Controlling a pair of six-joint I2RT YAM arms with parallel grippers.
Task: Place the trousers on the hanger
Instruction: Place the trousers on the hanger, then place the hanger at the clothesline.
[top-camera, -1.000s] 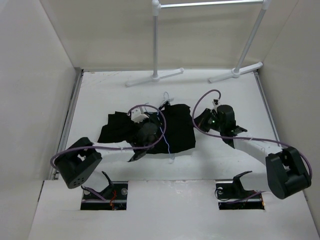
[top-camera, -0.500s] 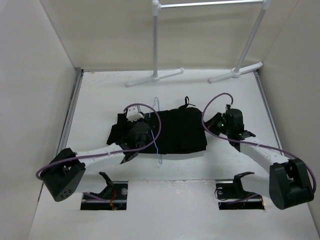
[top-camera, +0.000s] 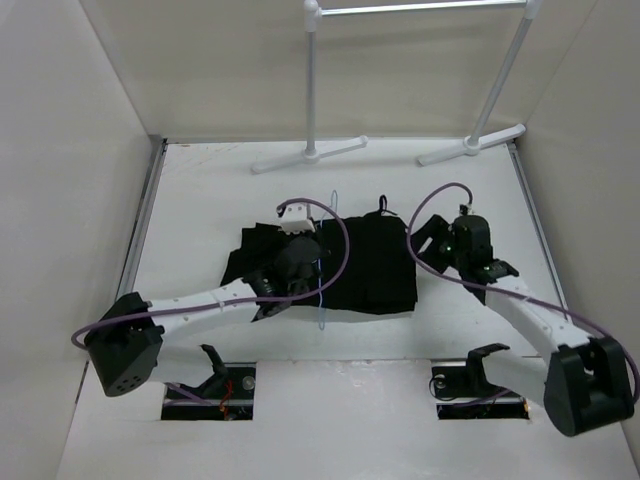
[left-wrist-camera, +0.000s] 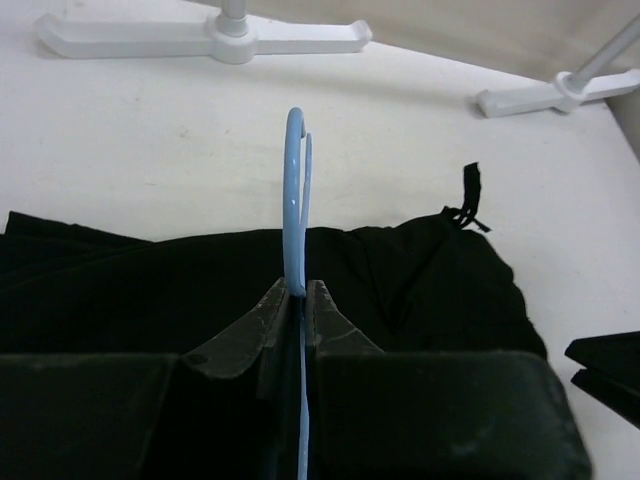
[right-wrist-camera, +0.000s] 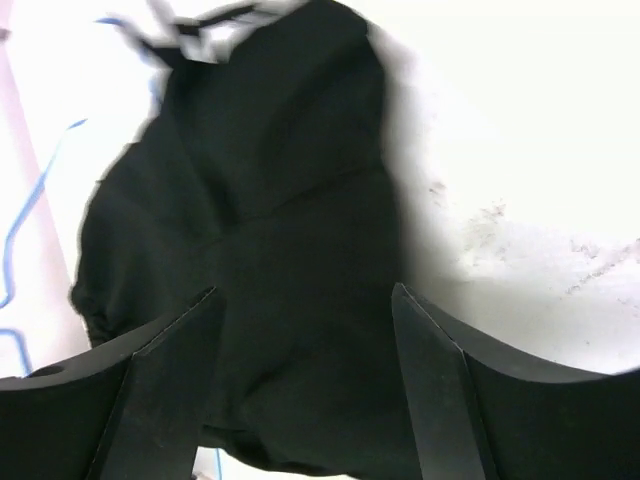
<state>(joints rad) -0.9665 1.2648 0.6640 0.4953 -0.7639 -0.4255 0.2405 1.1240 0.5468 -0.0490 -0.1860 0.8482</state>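
So: L jaws clamped on hanger (left-wrist-camera: 293, 200) neck, mid-frame atop trousers (top-camera: 375, 265) on table (top-camera: 200, 190) centre. R jaws wide over trousers' right edge. Step prob. draping; next needs R to grip fabric w/o shifting hanger.

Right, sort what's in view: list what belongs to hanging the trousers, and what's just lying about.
Part of the job: trousers; hanger; left gripper, shut on the hanger; right gripper, open over the trousers.

Just there: white clothes rack at the back; table.
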